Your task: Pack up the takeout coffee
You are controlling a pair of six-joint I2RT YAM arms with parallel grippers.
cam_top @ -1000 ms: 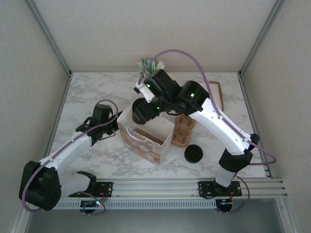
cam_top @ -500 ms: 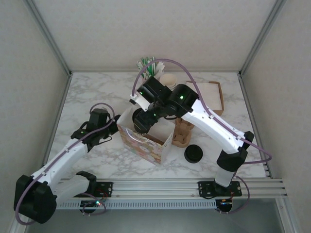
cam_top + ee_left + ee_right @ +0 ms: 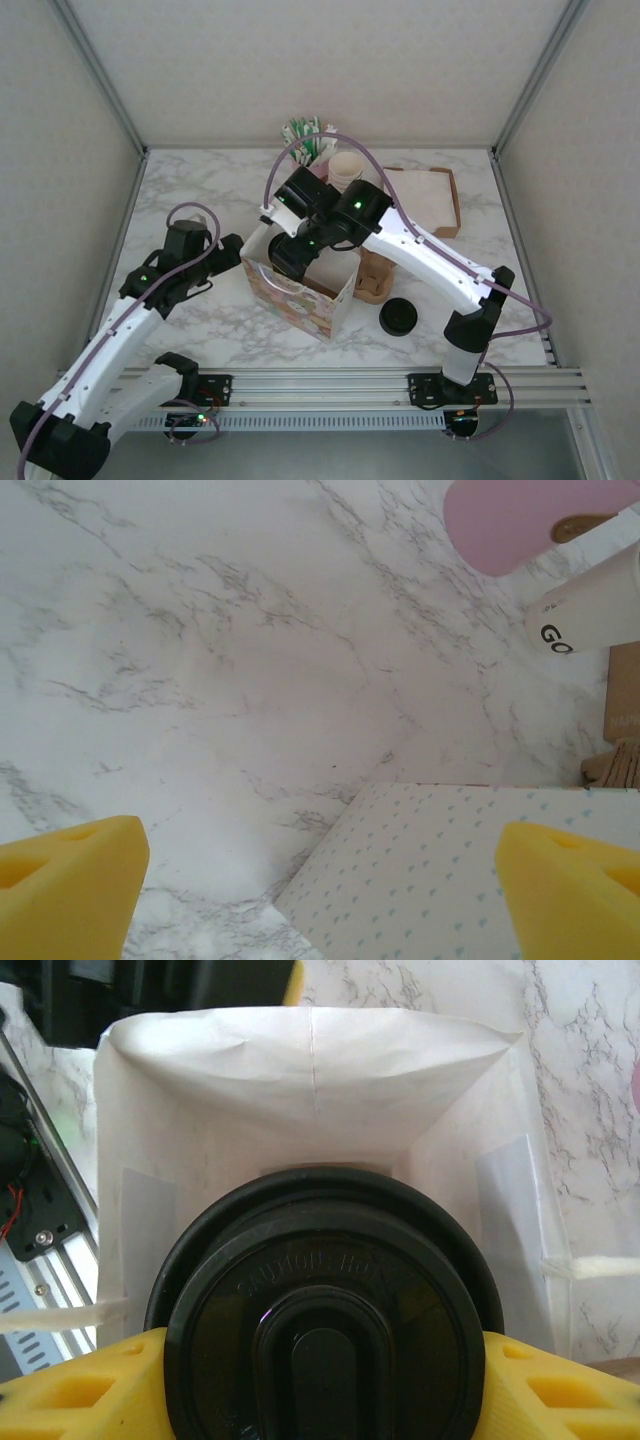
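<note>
The takeout coffee [image 3: 320,1300] shows its round black sip lid, with my right gripper [image 3: 320,1385] shut on it, a yellow finger on either side. It hangs at the open mouth of the paper bag [image 3: 310,1070], and the cup body is hidden under the lid. From above, the coffee [image 3: 288,257] and right gripper [image 3: 292,250] sit over the bag's [image 3: 300,300] far left corner. My left gripper [image 3: 230,256] stands open just left of the bag. In the left wrist view the left gripper [image 3: 320,885] is spread wide, with the bag's dotted wall [image 3: 470,870] below it.
A loose black lid [image 3: 397,318] lies right of the bag, beside a brown cardboard cup carrier [image 3: 375,282]. A stack of lidless cream cups [image 3: 346,168], green-white packets [image 3: 305,135] and a shallow brown box [image 3: 432,195] stand at the back.
My right arm has come down with the coffee, uncovering the cup stack and the box. The left arm has drawn back to the left and its jaws have spread wider.
</note>
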